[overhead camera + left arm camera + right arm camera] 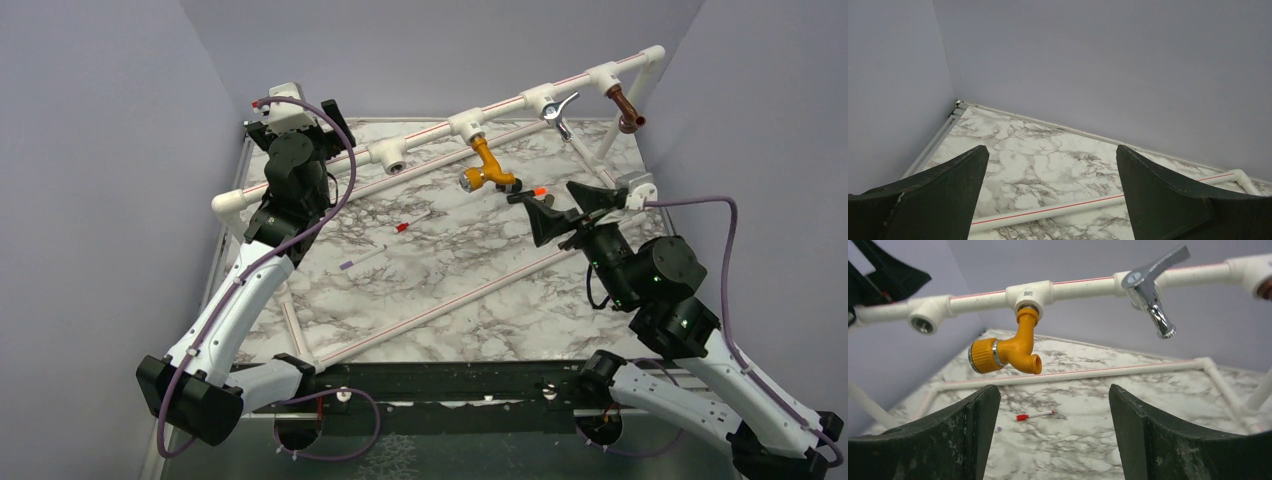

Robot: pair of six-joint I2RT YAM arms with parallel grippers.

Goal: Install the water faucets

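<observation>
The white plastic pipe rail (1083, 286) stands raised above the marble-patterned tabletop (470, 270) on a frame of the same pipe. This leaves each downward or outward tee socket reachable from the front, with room for a spout to hang free.

Three faucets sit in it. The mustard-yellow plastic faucet (1015, 347) hangs from the middle tee. The chrome lever-handled faucet (1150, 295) is further right, and the copper-brown faucet (625, 108) is at the far right corner. One white tee socket (923, 322) to the left of the yellow one is bare, so I judge one fitting is left to do.

The right end effector (1051, 392) faces the yellow faucet from just in front, its fingers apart with nothing between them. This looks like an approach to grasp the faucet. The left end effector (1052, 150) is also spread wide and holds nothing. It is parked near the rail's left end and points at the wall corner, out of the way.

The yellow faucet has a curved neck with a silvery collar where it meets the tee. It also has a ribbed yellow knob behind a silvery band and a short round spout. It hangs turned sideways, with its knob to the left, and looks fully seated.

A small black orange-tipped piece (541, 190) shows right by the right fingers in the top view. It may be the fourth faucet, but I cannot tell.
</observation>
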